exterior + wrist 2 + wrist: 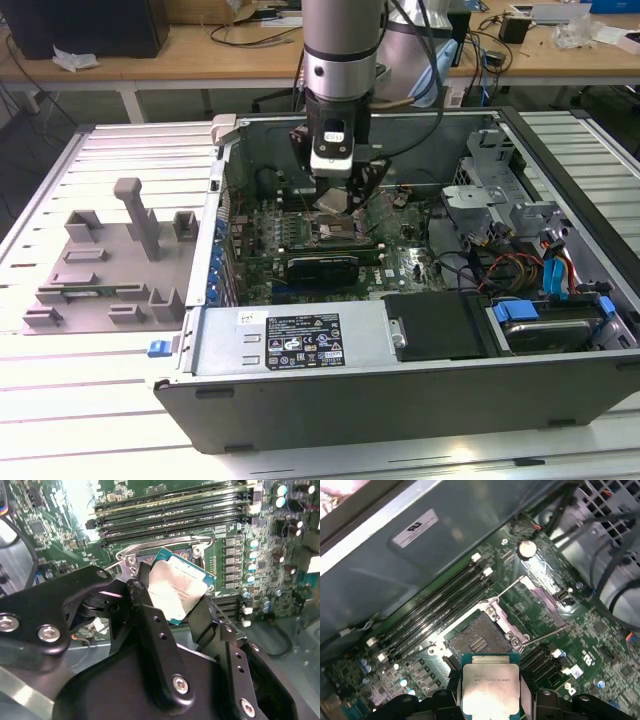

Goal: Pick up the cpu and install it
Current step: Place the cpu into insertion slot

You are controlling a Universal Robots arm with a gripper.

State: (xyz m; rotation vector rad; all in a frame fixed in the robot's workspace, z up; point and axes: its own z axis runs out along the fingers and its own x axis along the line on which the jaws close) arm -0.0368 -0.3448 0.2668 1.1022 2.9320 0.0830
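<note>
Fingers [202, 622] clamp cpu [177, 590] between them, over open socket [477, 640].

Stock, exterior view: one open computer case [330, 400] containing one motherboard [400, 265], one power supply [290, 340] at six o'clock and two blue cables [556, 268] at three o'clock. One grey fixture tray [100, 290] lies at nine o'clock from the case. One arm [340, 50], one gripper [337, 195], one cpu [490, 687], one socket [477, 640], one coin battery [527, 548]; memory slots [435, 612] number apparently four in the longer bank.
</note>
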